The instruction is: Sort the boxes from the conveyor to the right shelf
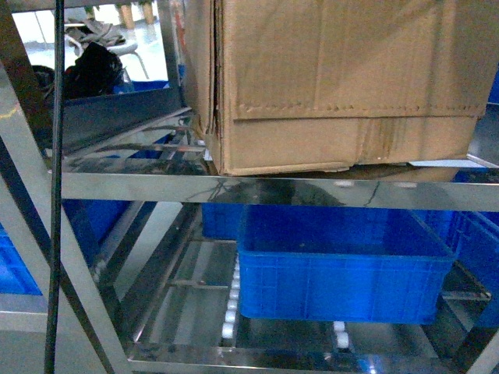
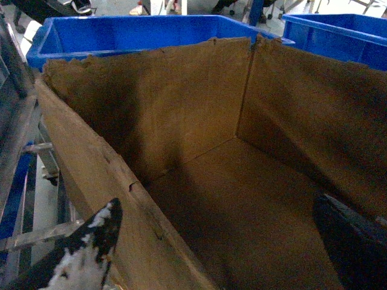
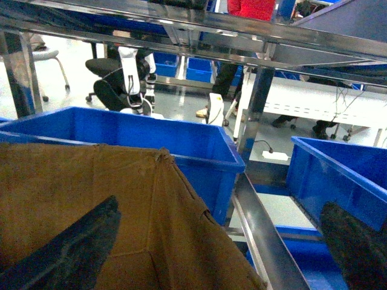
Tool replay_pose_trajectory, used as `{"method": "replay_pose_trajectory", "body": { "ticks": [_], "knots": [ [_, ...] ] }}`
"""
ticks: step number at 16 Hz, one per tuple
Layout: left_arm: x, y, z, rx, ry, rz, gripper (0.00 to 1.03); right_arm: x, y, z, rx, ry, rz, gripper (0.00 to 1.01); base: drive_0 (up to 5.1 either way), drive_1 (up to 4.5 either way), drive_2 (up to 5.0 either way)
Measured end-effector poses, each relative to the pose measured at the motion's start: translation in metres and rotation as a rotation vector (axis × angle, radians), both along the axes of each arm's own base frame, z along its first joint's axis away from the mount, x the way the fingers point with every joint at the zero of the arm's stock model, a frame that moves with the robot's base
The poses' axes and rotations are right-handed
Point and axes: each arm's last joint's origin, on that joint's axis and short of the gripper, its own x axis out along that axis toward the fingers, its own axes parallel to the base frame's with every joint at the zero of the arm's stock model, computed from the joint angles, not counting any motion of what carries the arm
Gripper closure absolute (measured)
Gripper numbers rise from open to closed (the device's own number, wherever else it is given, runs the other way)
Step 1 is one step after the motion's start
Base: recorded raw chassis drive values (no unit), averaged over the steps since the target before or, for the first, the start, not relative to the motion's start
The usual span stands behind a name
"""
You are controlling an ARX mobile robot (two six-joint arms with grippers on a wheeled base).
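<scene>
On the upper tier of the shelf [image 1: 257, 189], the box [image 1: 343, 78] is seated; its interior is seen empty. Below, a blue crate [image 1: 343, 269] is carried on white rollers [image 1: 230, 308]. Left gripper [image 2: 205, 241] fingers are spread wide astride the box's near wall; right gripper [image 3: 211, 248] fingers are likewise spread wide.
</scene>
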Motion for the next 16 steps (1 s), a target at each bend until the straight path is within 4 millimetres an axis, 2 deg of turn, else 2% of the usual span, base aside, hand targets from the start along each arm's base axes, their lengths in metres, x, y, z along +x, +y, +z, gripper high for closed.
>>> {"method": "replay_pose_trajectory", "body": {
  "ticks": [1,2,7,10,13,15,16],
  "knots": [
    [0.0,0.0,0.001,-0.006,-0.008,0.003,0.03,-0.003,0.001,0.001,0.02,-0.01,0.0,0.01,0.0,0.0,0.0],
    [0.001,0.002,0.002,-0.018,-0.014,0.003,0.06,-0.005,0.003,0.003,0.028,-0.023,0.004,0.04,0.0,0.0,0.0],
    [-0.001,0.004,0.014,-0.06,-0.038,-0.022,0.05,-0.015,0.003,0.013,0.056,-0.091,-0.02,0.03,0.0,0.0,0.0],
    [-0.025,0.008,0.021,-0.075,-0.063,-0.036,0.05,-0.036,0.004,0.008,0.058,-0.109,-0.028,0.03,0.0,0.0,0.0],
    [-0.034,0.011,0.003,-0.069,-0.069,-0.028,0.05,-0.052,0.003,-0.001,0.05,-0.106,-0.029,0.03,0.0,0.0,0.0],
    [-0.053,0.017,0.004,-0.075,-0.117,-0.024,0.05,-0.073,0.002,-0.011,0.044,-0.102,-0.03,0.03,0.0,0.0,0.0],
    [-0.068,0.024,0.008,-0.081,-0.171,-0.018,0.05,-0.088,-0.001,-0.006,0.057,-0.138,-0.04,0.03,0.0,0.0,0.0]
  ]
}}
